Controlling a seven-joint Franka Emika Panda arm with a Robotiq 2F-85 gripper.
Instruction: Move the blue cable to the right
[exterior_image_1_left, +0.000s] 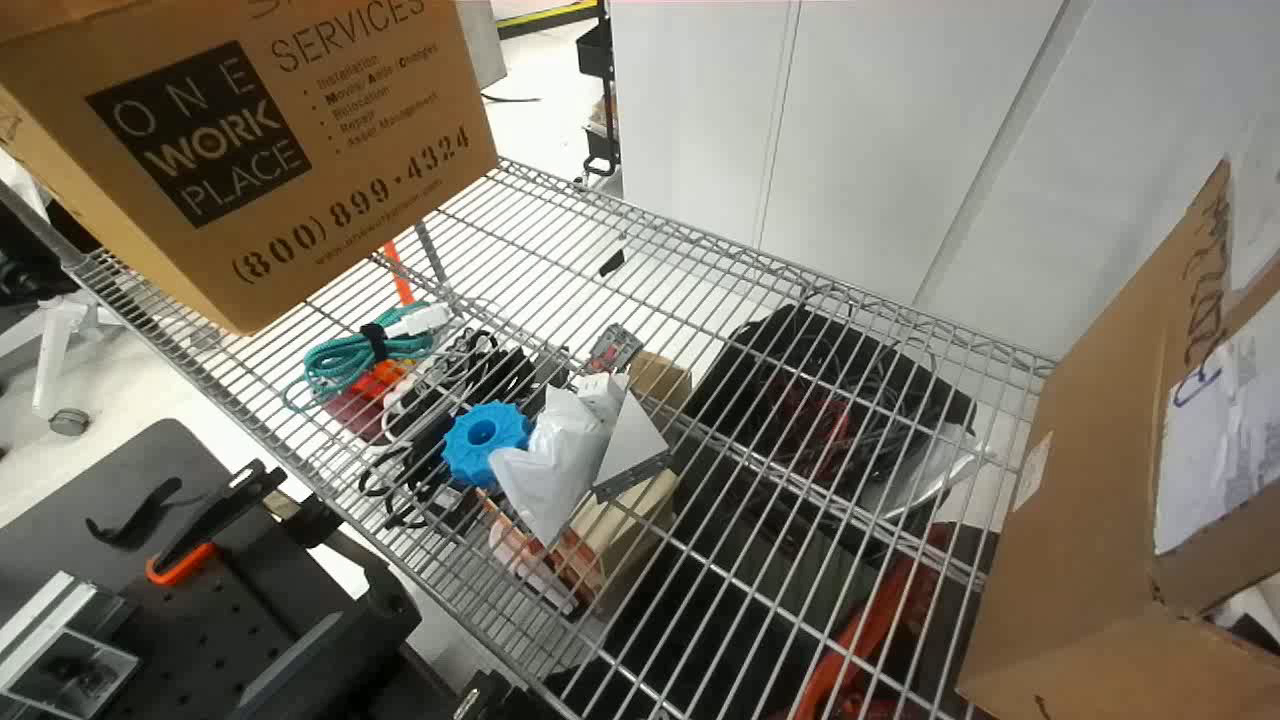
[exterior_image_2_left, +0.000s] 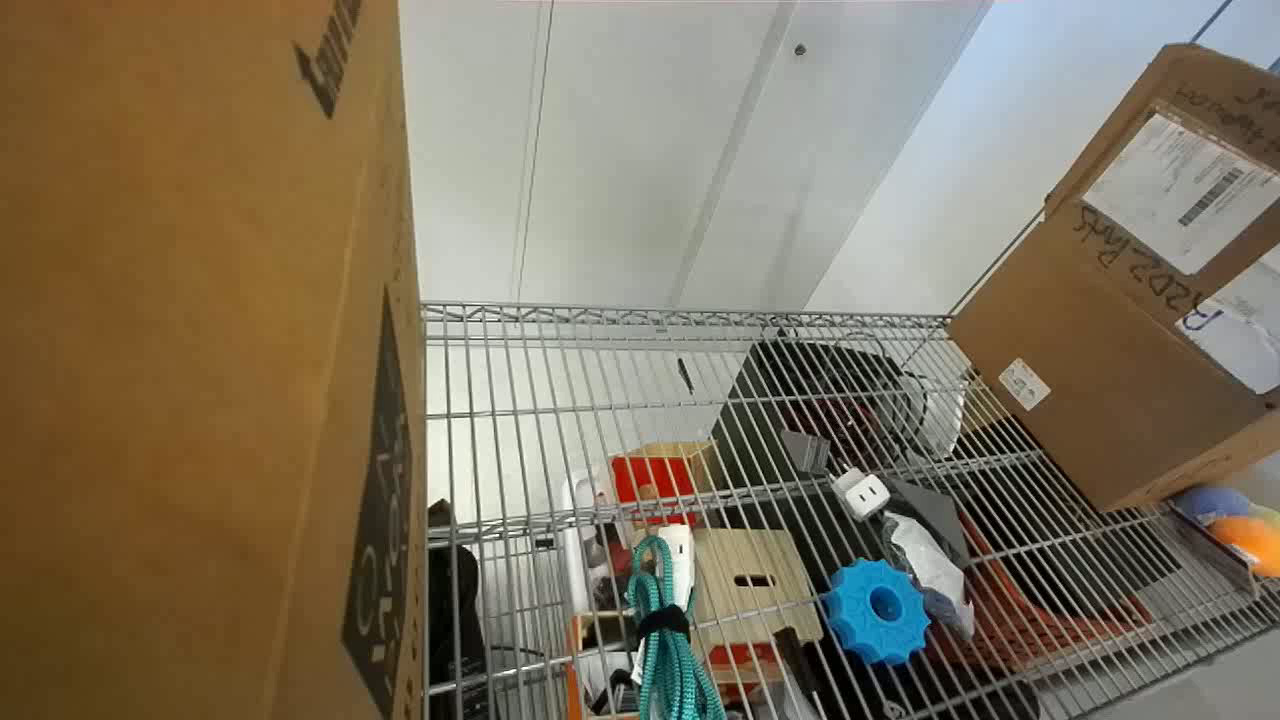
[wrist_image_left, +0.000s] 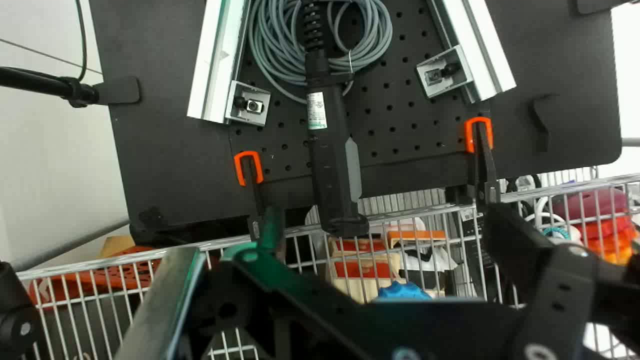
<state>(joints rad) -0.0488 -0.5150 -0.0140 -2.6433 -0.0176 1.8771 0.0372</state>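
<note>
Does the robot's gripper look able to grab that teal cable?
Probably yes: the gripper looks open, and the teal cable lies uncovered atop the wire shelf; the printed cardboard box nearby might crowd the approach.

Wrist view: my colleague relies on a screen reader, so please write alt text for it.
The gripper, jaws spread apart, faces a black table bearing a black handheld device and coiled gray cable. Lower in the picture, at a wire shelf, a sliver of teal cable shows at right and the gripper partly hides a bright blue item.
</note>
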